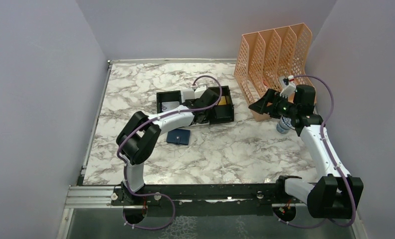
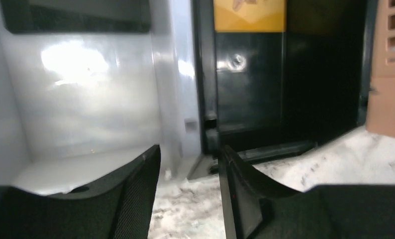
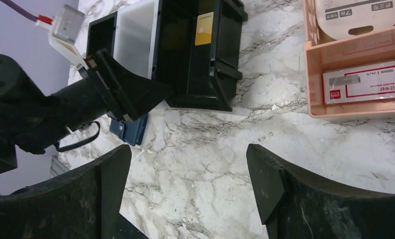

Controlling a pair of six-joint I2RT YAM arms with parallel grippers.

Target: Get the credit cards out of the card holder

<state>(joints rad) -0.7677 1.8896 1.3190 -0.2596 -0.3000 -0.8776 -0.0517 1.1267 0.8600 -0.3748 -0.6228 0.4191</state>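
Note:
The navy card holder [image 1: 178,136] lies flat on the marble in front of the tray, and its edge [image 3: 131,128] shows past the left arm. A gold credit card [image 1: 225,101] [image 2: 250,15] [image 3: 204,29] lies in the tray's right black compartment. A pale silver-grey card [image 1: 169,105] shows in the tray's left compartment. My left gripper [image 2: 190,154] [image 1: 201,118] hovers low at the tray's near edge, jaws apart with only marble between them. My right gripper [image 3: 188,164] [image 1: 257,105] hangs wide open and empty, to the right of the tray.
The black-and-white three-compartment tray [image 1: 160,94] [image 3: 200,97] sits mid-table. A peach file rack [image 1: 275,59] [image 3: 315,74] stands at the back right, holding a red-and-white box [image 3: 364,82]. A small bluish container [image 1: 283,125] stands under the right arm. Grey walls close in both sides.

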